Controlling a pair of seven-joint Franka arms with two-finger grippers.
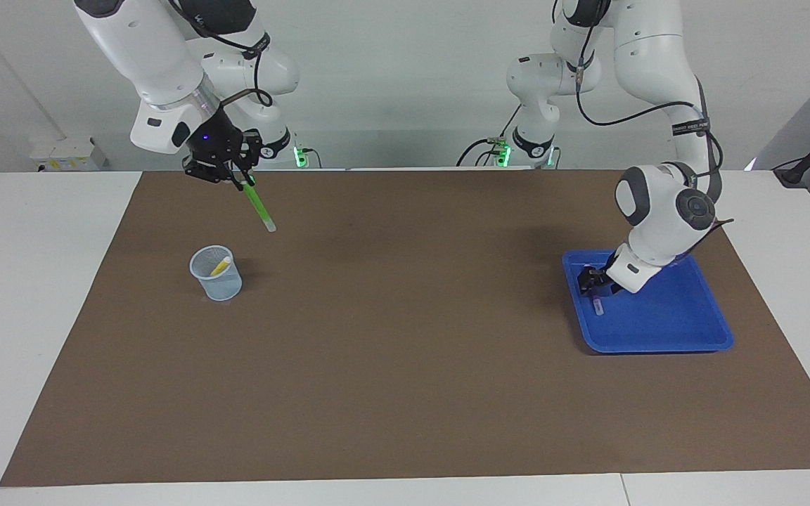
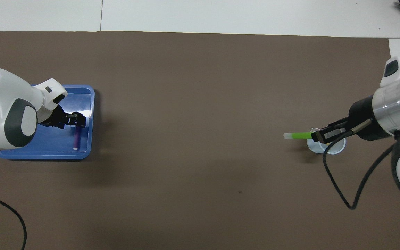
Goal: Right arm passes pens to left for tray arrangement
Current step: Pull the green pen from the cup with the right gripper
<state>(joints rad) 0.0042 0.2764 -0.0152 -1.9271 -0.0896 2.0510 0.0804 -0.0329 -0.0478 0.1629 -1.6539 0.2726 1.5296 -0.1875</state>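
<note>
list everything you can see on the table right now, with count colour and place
mat: 1, brown, covering most of the white table
cup: 1, pale blue, on the mat toward the right arm's end
yellow pen: 1, yellow, leaning inside the cup
green pen: 1, bright green, in the air, gripped at its top end
tray: 1, bright blue, on the mat toward the left arm's end
purple pen: 1, purple, lying in the tray
right end effector: 1, black, shut on the green pen, raised over the mat beside the cup
left end effector: 1, black, low over the purple pen in the tray
</note>
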